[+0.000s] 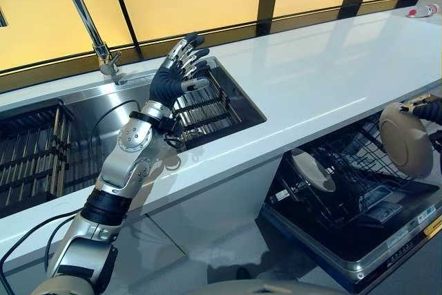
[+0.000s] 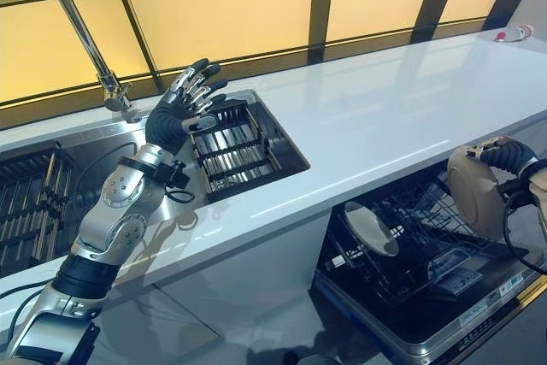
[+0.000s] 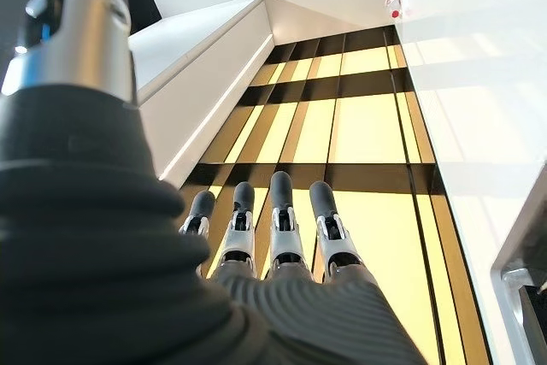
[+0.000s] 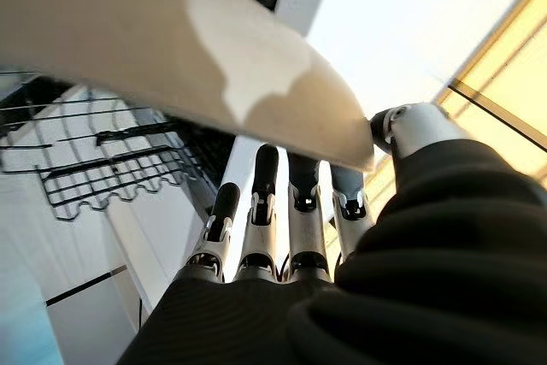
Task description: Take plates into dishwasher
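White countertop [image 1: 324, 67] under amber backlit wall panels [image 1: 193, 5], with a steel sink [image 1: 103, 112] set into its left part. Over the open dishwasher [image 1: 359, 233] at the right edge, a cream plate [image 1: 405, 137] held on edge, tilted, just above the dark wire rack [image 1: 345, 170]. Pinched at its upper rim by the right hand [image 2: 504, 155], thumb on one face and fingers [image 4: 265, 203] along the other (clearest in the right wrist view). Lower in the same rack, a second cream plate [image 1: 312, 169] already leaning among the tines. Further left, above the sink, the left hand [image 1: 178, 70] raised with fingers spread and straight, holding nothing. Beneath and behind it, a dark wire basket [image 1: 204, 112] sitting in the right half of the sink; another dark ribbed rack [image 1: 31, 150] in the left half. Behind the sink, a tall curved chrome faucet [image 1: 86, 15]. At the far right end of the countertop, a small bottle [image 1: 423, 10] lying down.
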